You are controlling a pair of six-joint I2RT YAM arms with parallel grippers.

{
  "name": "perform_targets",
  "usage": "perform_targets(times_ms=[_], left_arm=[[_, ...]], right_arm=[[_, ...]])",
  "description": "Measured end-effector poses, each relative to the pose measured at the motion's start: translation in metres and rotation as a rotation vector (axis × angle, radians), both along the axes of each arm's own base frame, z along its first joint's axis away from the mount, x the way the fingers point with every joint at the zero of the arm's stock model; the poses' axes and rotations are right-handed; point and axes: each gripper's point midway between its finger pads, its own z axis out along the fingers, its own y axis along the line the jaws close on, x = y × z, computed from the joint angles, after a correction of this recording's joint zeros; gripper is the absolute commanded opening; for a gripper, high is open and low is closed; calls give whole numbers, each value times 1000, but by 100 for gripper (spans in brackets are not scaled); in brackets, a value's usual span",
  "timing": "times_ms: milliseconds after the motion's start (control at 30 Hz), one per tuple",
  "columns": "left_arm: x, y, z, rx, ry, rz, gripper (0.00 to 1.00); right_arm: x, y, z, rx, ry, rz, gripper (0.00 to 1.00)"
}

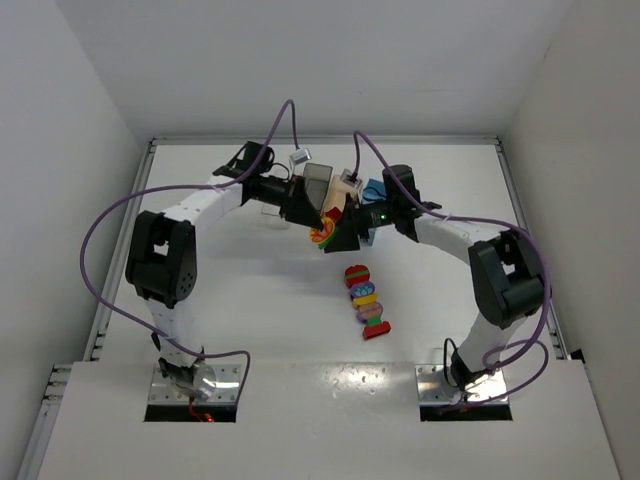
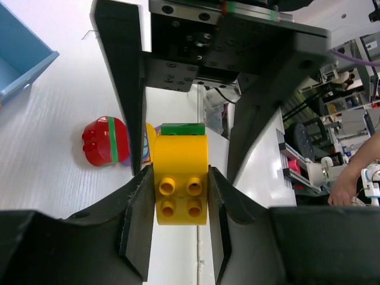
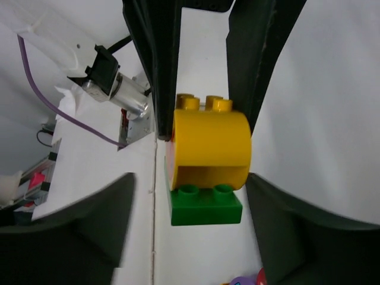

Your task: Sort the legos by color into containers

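Note:
My left gripper is shut on a yellow round-topped lego, with a green brick stuck to its far end. It holds this cluster above the table's middle. My right gripper faces it, jaws wide open on either side of the green brick and yellow lego, touching neither. A row of red, yellow, blue, purple and green legos lies on the table. A red round lego with a green band shows below the left gripper. A light blue bin sits behind the grippers.
A tan-grey bin stands behind the left gripper, partly hidden by the arms. The light blue bin's corner shows at the left of the left wrist view. Purple cables arch over both arms. White walls close in the table.

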Motion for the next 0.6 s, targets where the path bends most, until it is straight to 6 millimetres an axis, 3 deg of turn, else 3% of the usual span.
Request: perform_targets(times_ms=[267, 300, 400, 600], left_arm=[[-6, 0, -3, -5, 20, -10, 14], [-6, 0, -2, -10, 14, -15, 14], [-7, 0, 2, -18, -16, -22, 14], [-6, 1, 1, -11, -29, -12, 13]], right_arm=[[9, 5, 8, 25, 6, -16, 38], [9, 5, 8, 25, 14, -17, 28], [8, 4, 10, 29, 37, -17, 13], [7, 3, 8, 28, 28, -6, 2]])
